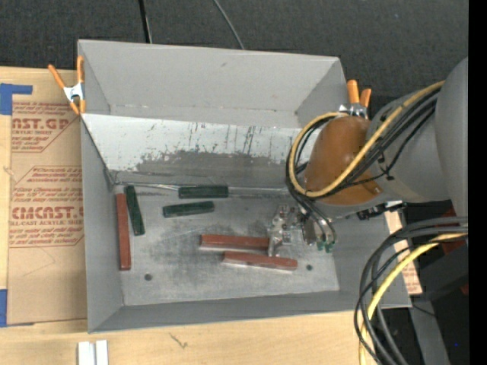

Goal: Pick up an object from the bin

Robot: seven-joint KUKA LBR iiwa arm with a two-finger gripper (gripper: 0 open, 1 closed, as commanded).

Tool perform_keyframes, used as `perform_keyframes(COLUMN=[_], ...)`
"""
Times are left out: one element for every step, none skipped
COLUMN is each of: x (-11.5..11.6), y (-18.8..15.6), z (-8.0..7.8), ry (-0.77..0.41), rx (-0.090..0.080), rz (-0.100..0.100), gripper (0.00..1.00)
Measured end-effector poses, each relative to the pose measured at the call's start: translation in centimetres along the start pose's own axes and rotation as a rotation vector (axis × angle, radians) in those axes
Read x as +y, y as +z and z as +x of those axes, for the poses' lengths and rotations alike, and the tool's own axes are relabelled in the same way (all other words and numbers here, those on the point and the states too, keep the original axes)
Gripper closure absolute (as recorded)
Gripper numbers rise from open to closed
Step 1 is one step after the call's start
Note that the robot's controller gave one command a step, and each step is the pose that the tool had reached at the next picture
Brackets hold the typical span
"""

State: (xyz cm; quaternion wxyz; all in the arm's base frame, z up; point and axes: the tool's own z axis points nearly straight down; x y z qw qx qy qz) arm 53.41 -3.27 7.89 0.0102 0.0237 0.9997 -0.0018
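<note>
My gripper (pixel 278 236) is low in the bin's right half, its metal fingers pointing down at the right ends of two red-brown bars. The upper red-brown bar (pixel 232 242) lies flat with its right end at the fingertips. The lower red-brown bar (pixel 259 261) lies just in front of it, slightly slanted. I cannot see whether either bar sits between the fingers.
A dark green bar (pixel 188 210) lies near the middle and another (pixel 203 192) against the back wall. At the left wall a red-brown bar (pixel 123 232) and a dark green bar (pixel 135 210) lie side by side. The arm and cables overhang the bin's right rim.
</note>
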Motion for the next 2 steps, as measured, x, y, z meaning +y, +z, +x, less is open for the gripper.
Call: perform_keyframes(x=[0.0, -2.2], y=[0.0, -13.1], z=[0.0, -1.9], ry=[0.0, 0.035], rx=[0.0, 0.018], rz=[0.0, -0.003], gripper=[1.0, 1.0])
